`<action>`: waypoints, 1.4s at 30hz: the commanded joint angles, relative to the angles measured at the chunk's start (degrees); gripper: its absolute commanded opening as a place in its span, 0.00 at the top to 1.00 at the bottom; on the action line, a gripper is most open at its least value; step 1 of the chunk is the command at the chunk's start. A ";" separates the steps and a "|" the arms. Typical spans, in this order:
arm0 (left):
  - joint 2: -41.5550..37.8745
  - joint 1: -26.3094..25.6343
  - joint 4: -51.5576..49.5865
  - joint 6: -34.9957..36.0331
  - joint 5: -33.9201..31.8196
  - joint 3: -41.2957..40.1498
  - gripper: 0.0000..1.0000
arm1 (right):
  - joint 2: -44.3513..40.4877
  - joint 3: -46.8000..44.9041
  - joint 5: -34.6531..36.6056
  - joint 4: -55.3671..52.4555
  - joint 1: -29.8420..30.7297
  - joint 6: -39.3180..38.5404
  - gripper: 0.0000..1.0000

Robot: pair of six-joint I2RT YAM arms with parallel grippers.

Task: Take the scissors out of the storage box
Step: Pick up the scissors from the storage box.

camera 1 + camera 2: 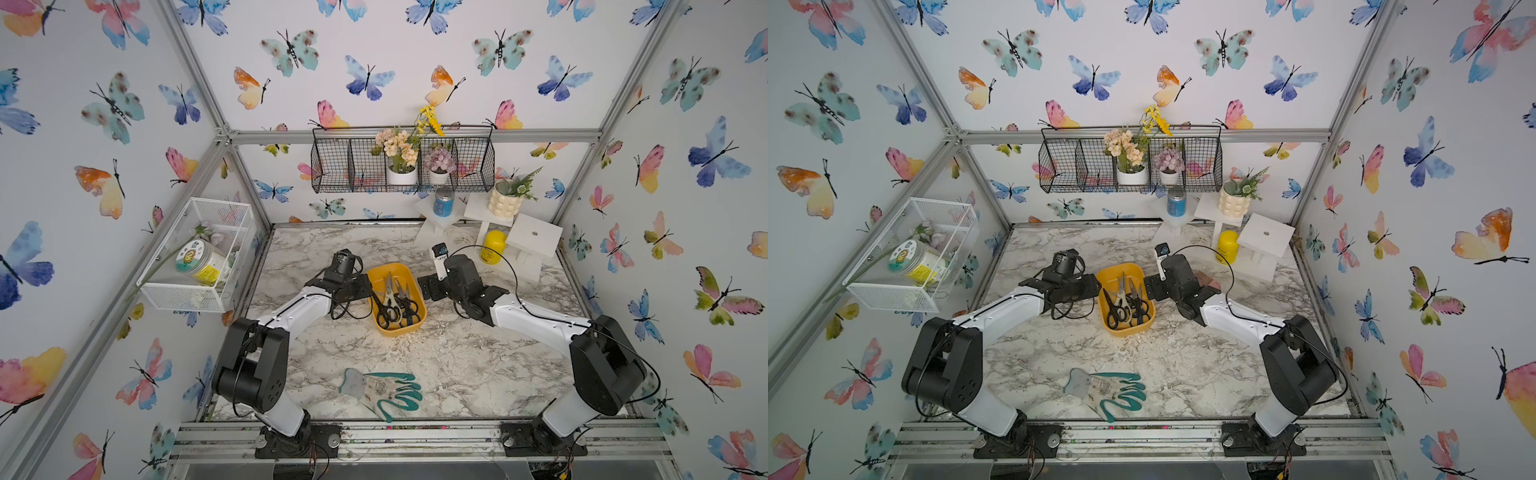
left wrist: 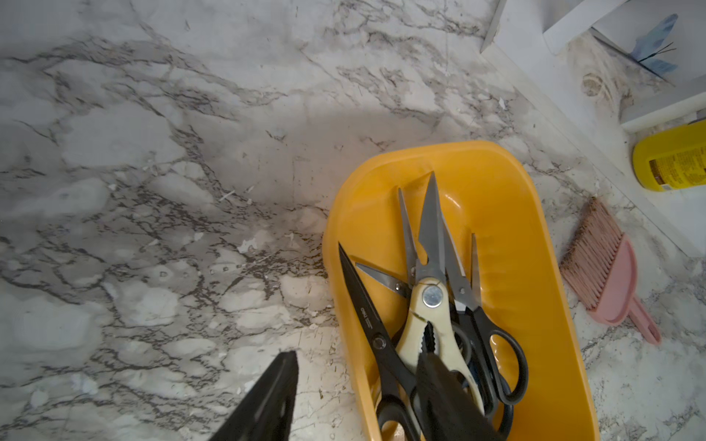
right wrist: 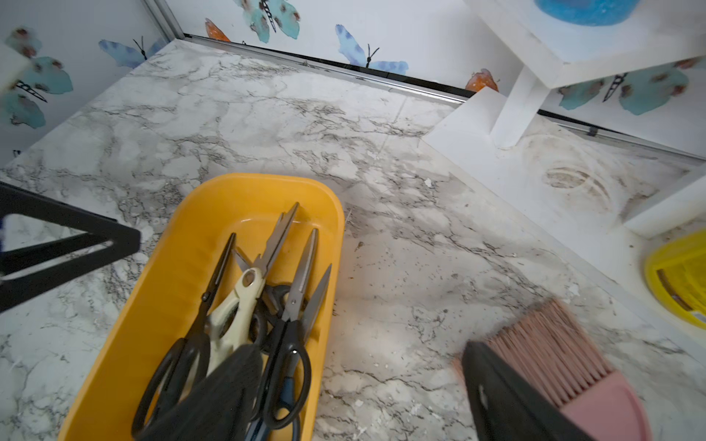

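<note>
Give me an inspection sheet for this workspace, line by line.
Surface: marble-pattern tabletop, pale crumbs scattered mid-table.
Job's things: yellow storage box holds the scissors in a pile; none on the table.
Clutter: teal glove, pink brush, yellow bottle, white stands.
Grippers: left gripper open, one finger over the handles in the box, one outside; right gripper open, one finger over the handles, one over the brush.
Cables: black cable loops beside the box off the left arm; another arcs over the right arm.
Surroundings: butterfly-papered walls, black wire basket with flowerpots, white mesh basket with a jar.
</note>
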 commanded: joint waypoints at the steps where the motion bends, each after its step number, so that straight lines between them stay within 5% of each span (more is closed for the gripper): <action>1: 1.15 -1.48 -1.23 -0.75 -2.35 2.22 0.47 | 1.68 1.87 -2.40 -2.57 0.55 1.63 0.13; 14: 5.54 -1.86 -5.37 -3.36 -6.93 2.15 0.65 | 3.86 4.15 -5.99 -3.97 1.78 2.53 0.18; 21: 7.38 -1.90 -6.36 -4.45 -9.55 4.81 0.97 | 7.53 8.13 -9.96 -7.10 3.65 2.11 0.29; 29: 7.02 -1.68 -8.23 -5.65 -13.12 6.03 1.00 | 17.52 20.62 -12.41 -15.06 7.43 2.42 0.46; 42: 5.30 -1.15 -7.56 -11.70 -17.60 6.23 1.00 | 24.80 27.32 -15.83 -23.75 9.71 7.05 0.48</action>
